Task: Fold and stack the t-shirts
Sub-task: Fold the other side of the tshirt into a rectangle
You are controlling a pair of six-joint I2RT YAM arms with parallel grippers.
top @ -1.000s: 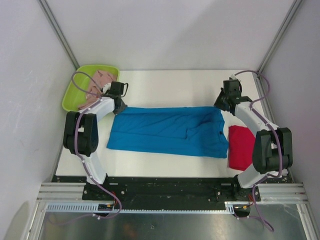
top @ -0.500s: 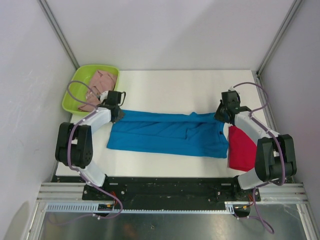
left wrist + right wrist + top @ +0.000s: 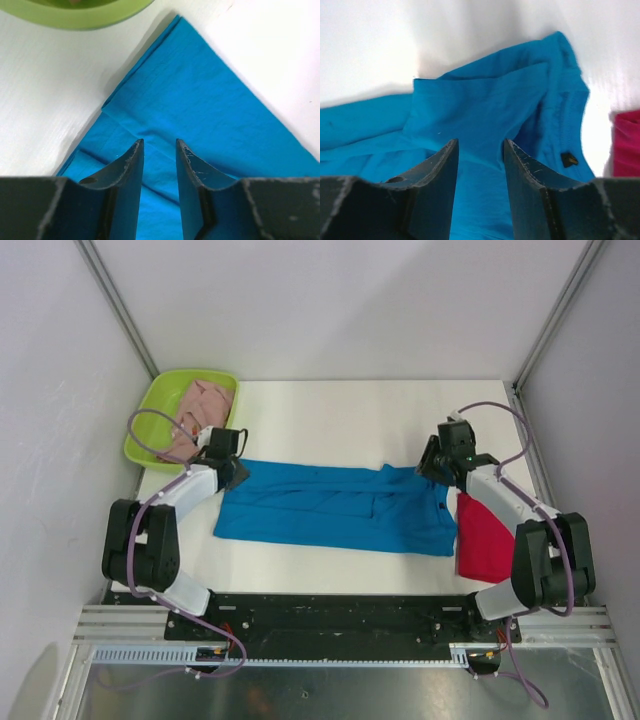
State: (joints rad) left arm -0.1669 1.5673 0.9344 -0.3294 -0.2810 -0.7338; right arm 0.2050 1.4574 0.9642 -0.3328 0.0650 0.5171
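My left hand (image 3: 235,472) and right hand (image 3: 428,465) sit over the far corners of the spread t-shirt (image 3: 335,508), which lies in the middle of the counter (image 3: 340,415). The second t-shirt (image 3: 483,535) lies by the right edge, perhaps touching it. The third t-shirt (image 3: 200,405) lies in the tray (image 3: 148,428) at the far left corner.

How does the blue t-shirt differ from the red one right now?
The blue t-shirt is spread long across the middle, left to right; the red t-shirt is a compact bundle at the right edge, running near to far. The blue one covers far more of the table than the red one. Both lie flat on it.
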